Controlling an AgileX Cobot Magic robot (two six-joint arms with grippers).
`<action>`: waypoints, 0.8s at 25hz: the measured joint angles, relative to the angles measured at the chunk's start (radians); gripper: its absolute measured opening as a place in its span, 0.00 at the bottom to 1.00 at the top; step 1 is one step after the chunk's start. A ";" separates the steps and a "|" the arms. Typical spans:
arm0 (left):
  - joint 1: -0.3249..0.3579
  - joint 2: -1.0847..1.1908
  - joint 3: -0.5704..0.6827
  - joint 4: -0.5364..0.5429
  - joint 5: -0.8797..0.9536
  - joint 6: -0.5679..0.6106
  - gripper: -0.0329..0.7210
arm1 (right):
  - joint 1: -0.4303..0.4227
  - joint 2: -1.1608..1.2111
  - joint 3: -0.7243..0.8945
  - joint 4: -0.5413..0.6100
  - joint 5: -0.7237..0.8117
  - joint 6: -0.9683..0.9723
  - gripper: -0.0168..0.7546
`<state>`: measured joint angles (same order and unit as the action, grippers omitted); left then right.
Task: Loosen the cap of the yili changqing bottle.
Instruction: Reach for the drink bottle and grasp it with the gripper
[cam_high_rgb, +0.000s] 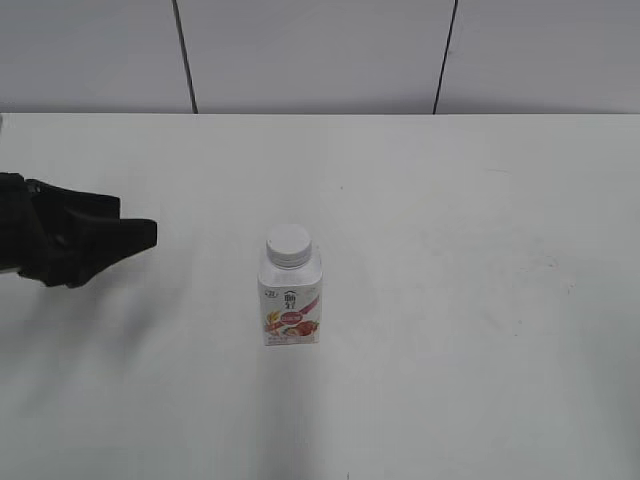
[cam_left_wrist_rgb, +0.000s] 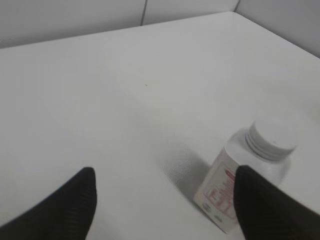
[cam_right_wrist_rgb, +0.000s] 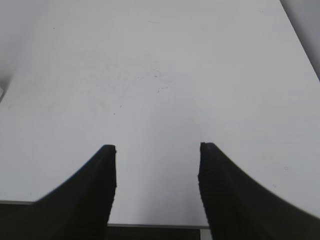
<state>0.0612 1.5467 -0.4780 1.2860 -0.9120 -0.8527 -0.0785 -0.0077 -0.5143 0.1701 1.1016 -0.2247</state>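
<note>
White covers almost everything you see: a plain table (cam_high_rgb: 480, 300) fills the lower three quarters of the exterior view, and pale wall panels with two dark seams run across the top.

Your yili changqing bottle (cam_high_rgb: 291, 302) stands upright just left of centre in that frame, its label with the red band and fruit picture facing the camera. The cap (cam_high_rgb: 289, 244) sits on its neck, white and round, with its ribbed edge showing.

Your left tool (cam_high_rgb: 135, 236) enters at the left edge of the exterior view, at about mid height, a black shape pointing right toward the bottle and well apart from it. In the left wrist view its two dark fingers (cam_left_wrist_rgb: 75, 200) rise from the lower left and lower right corners, spread wide with bare table and part of the bottle between them. The bottle (cam_left_wrist_rgb: 230, 187) shows at lower right there, partly behind the right-hand finger, its cap (cam_left_wrist_rgb: 270, 140) above it.

Your right tool (cam_right_wrist_rgb: 157, 150) shows only in the right wrist view: two black ribbed fingers (cam_right_wrist_rgb: 100, 190) rise from the bottom edge, parted, gripping nothing, with bare table beyond them.
</note>
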 joint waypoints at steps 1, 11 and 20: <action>0.019 0.027 -0.002 0.031 -0.027 0.000 0.73 | 0.000 0.000 0.000 0.000 0.000 0.000 0.57; 0.057 0.214 -0.037 0.071 -0.125 0.344 0.73 | 0.000 0.000 0.000 0.000 0.000 0.000 0.57; 0.051 0.362 -0.089 0.163 -0.180 0.462 0.73 | 0.000 0.000 0.000 0.000 0.000 0.000 0.57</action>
<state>0.1122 1.9092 -0.5667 1.4488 -1.0923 -0.3904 -0.0785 -0.0077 -0.5143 0.1701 1.1016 -0.2247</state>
